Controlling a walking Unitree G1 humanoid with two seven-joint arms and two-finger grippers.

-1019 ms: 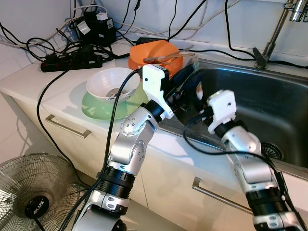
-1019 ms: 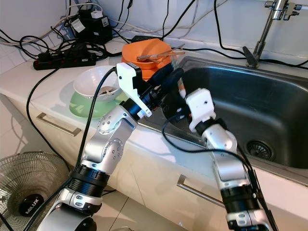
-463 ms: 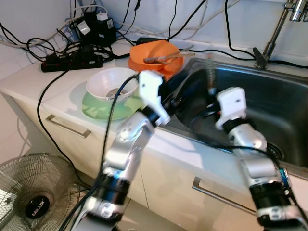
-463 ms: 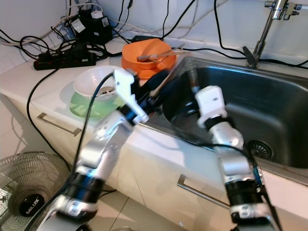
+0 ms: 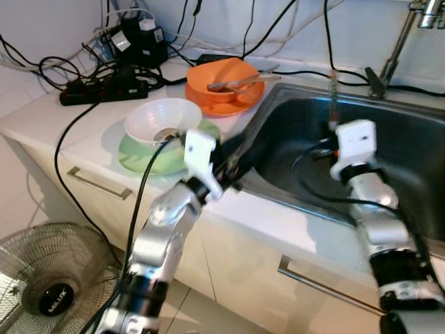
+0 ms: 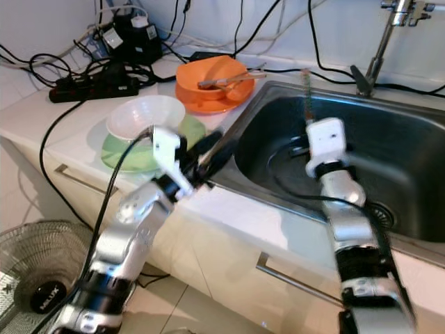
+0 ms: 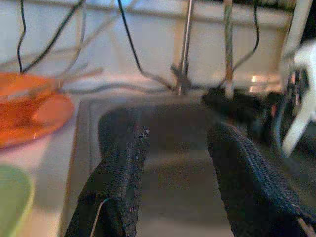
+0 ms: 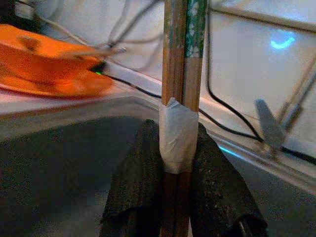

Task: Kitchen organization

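Right wrist view: the right gripper (image 8: 177, 197) pinches a pair of wooden chopsticks (image 8: 178, 74), bound together by a band of pale tape, its two black fingers (image 8: 133, 192) pressed against the sticks from either side. The chopsticks stand upright over the steel sink (image 5: 410, 149), their tips rising above the gripper's white housing toward the sink's back rim.

From the head camera, the left gripper (image 5: 240, 156) hangs at the sink's near left corner, over the edge where counter meets basin. Its wrist camera shows the two fingers (image 7: 118, 177) spread apart with nothing between them, pointing across the basin toward the faucet (image 5: 396, 49) at the sink's back rim.

On the white counter (image 5: 76, 132) just left of the sink sits an orange bowl (image 5: 224, 78) on an orange plate, with utensils lying across it. Nearer the counter's front edge, a white bowl (image 5: 161, 120) rests on a green plate (image 5: 142, 156). Farther from the sink, a black power strip (image 5: 104, 87) and a tangle of black cables (image 5: 42, 66) lie against the wall. A floor fan (image 5: 52, 285) stands on the tiles below the counter, well left of the sink.
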